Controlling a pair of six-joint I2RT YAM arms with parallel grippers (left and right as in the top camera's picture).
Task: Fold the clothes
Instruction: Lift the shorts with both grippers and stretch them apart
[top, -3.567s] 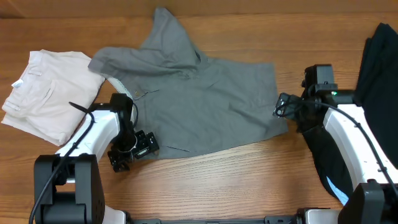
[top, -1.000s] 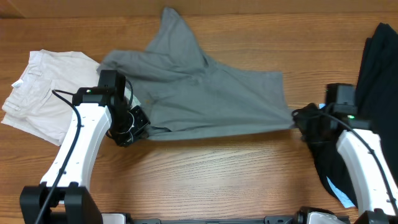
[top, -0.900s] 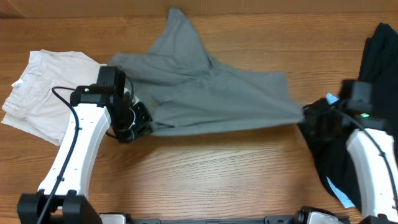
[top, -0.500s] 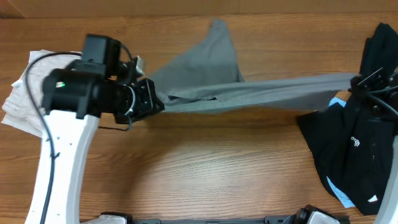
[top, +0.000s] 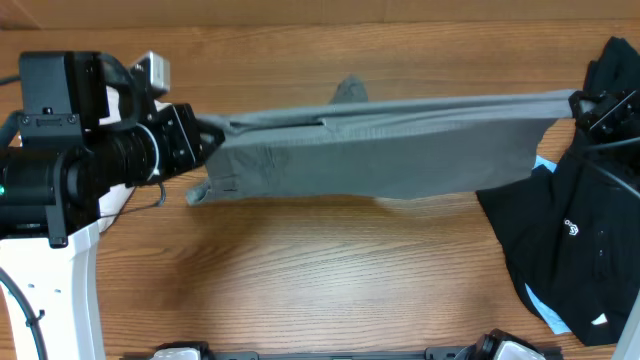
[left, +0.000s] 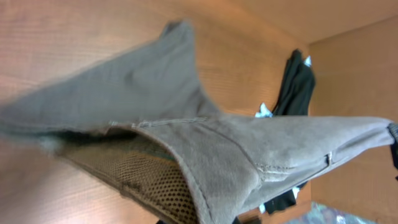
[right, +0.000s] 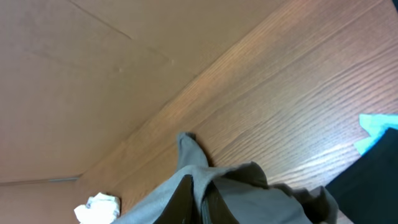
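The grey garment (top: 390, 150) is held up off the table and stretched wide between my two grippers, its lower part hanging in a sheet. My left gripper (top: 208, 140) is shut on its left top corner. In the left wrist view the grey cloth (left: 236, 155) and its mesh lining fill the frame above the gripper (left: 199, 218). My right gripper (top: 583, 103) is shut on the right top corner. The right wrist view shows a fold of grey cloth (right: 249, 186) pinched between the dark fingers (right: 183, 199).
A black garment (top: 570, 230) with a light blue patch (top: 545, 165) lies crumpled at the right edge of the wooden table (top: 330, 280). The off-white garment (right: 96, 205) lies at the far left, mostly hidden under my left arm (top: 60, 170) in the overhead view.
Both arms have risen and moved apart. The grey garment has gone from lying on the table to hanging taut and spread between the two grippers.
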